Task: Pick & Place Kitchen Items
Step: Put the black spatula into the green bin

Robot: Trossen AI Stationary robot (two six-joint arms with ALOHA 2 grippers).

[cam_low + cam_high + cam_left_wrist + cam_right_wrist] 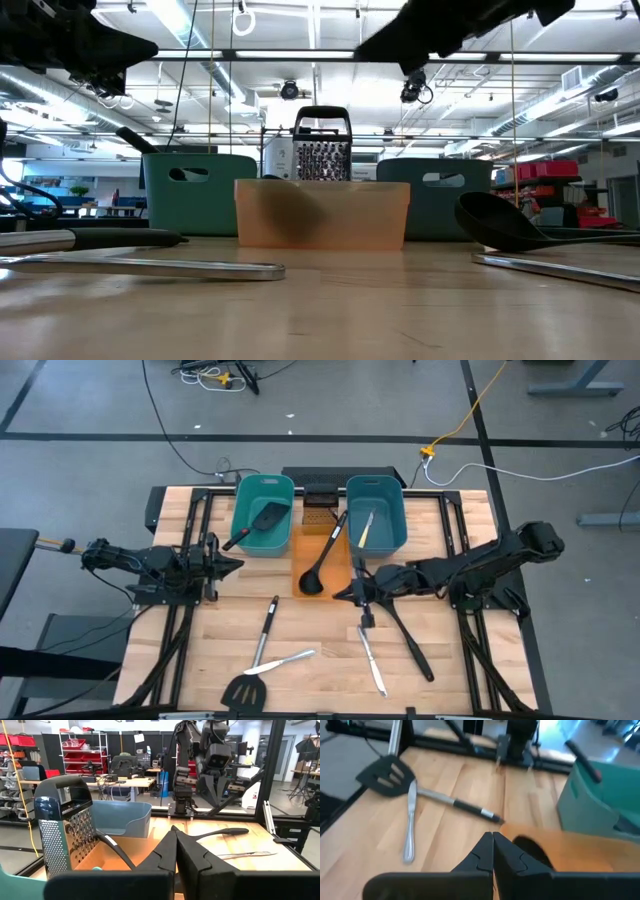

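My right gripper [338, 595] [492, 845] hovers shut and empty above the near right corner of the orange tub [325, 555]. A black ladle [318, 565] lies in that tub, its bowl at the near end. My left gripper [235, 565] [176, 842] waits shut at the table's left, pointing level. A black spatula [265, 520] lies in the left teal tub [243, 510], and a knife in the right teal tub [392, 510]. Flat on the table lie a slotted spatula [250, 680] [385, 772], two silver knives [283, 661] [372, 660] and a long black utensil [405, 632].
A metal box grater [320, 495] [65, 830] stands at the far edge between the teal tubs. Black frame rails [190, 610] run along the table's left and right sides. Bare wood lies near the front edge, between the loose utensils.
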